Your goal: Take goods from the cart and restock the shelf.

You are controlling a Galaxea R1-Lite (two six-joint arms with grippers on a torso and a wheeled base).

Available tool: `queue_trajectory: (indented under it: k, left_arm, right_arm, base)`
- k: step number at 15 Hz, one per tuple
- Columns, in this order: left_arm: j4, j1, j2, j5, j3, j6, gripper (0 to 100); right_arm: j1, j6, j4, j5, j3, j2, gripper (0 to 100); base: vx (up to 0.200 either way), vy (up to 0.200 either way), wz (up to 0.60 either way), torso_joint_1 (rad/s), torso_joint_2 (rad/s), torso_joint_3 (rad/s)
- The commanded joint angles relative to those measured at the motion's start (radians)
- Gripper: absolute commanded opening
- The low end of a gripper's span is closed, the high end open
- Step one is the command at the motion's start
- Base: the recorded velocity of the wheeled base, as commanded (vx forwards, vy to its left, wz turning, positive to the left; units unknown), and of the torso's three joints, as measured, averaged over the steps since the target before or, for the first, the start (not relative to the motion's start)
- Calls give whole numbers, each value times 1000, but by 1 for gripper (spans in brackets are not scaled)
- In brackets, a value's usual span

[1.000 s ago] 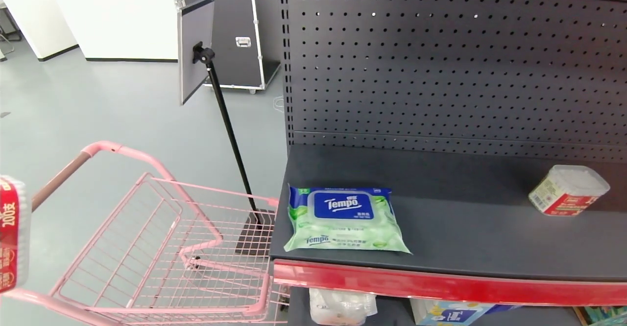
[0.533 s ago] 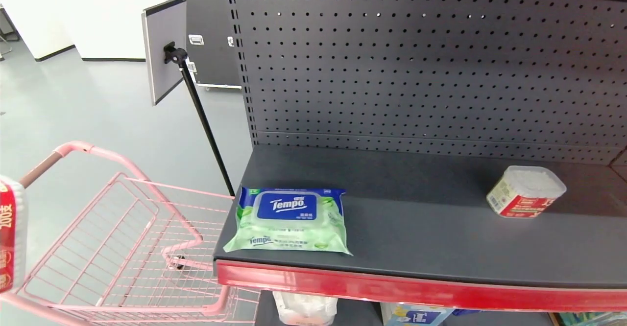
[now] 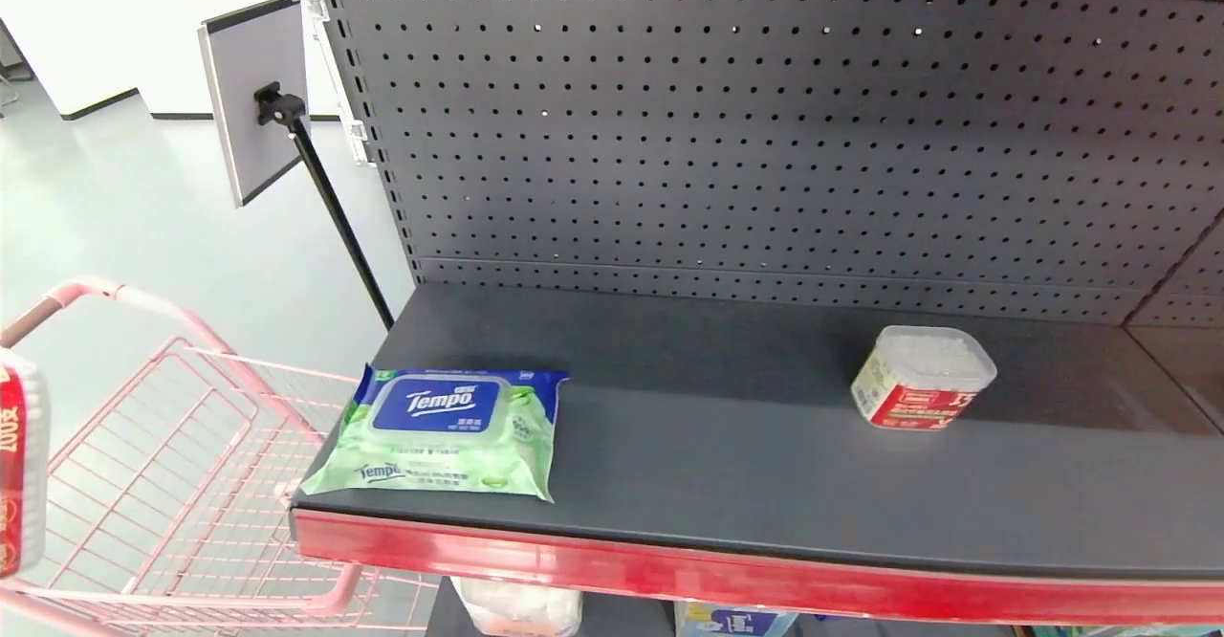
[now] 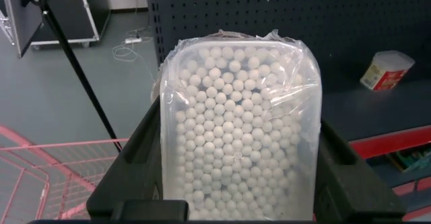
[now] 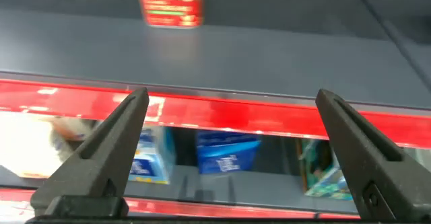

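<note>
Left wrist, tub (image 4: pixel 236 83) seemingly in end effector (image 4: pixel 237 126)

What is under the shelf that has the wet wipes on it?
A lower level holds a white pack, blue boxes and a greenish pack. The red shelf edge hides anything farther back.

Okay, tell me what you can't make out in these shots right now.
- Held tub: head view, cut off by the left edge.
- Left fingers: left wrist view, tips covered by the held tub.
- Lower goods: head view, mostly hidden under the shelf and cut by the bottom edge.
- Shelf tub: right wrist view, top cut off by the edge.
- Cart: head view, near end cut by the bottom edge.
</note>
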Motion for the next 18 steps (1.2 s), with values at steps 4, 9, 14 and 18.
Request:
queue_trajectory:
  k: [4,9,14,18]
  left_arm:
    - [-2,0,7,0,-1,13,0]
    - [-2,0,6,0,-1,13,0]
    - [-2,0,7,0,-3,14,0]
    - [-3,-1,12,-14,-1,14,0]
  right_arm:
    - [0,0,0,0,0,0,100]
    - [0,0,0,0,0,0,100]
    - [0,-1,1,2,0,1,100]
    - [-2,0,0,-1,-34,27,100]
  base:
    - [0,-200,0,2,2,4]
    - [0,-200,0,2,5,4]
    - [0,-200,0,1,4,3]
    - [0,-100,0,2,1,2]
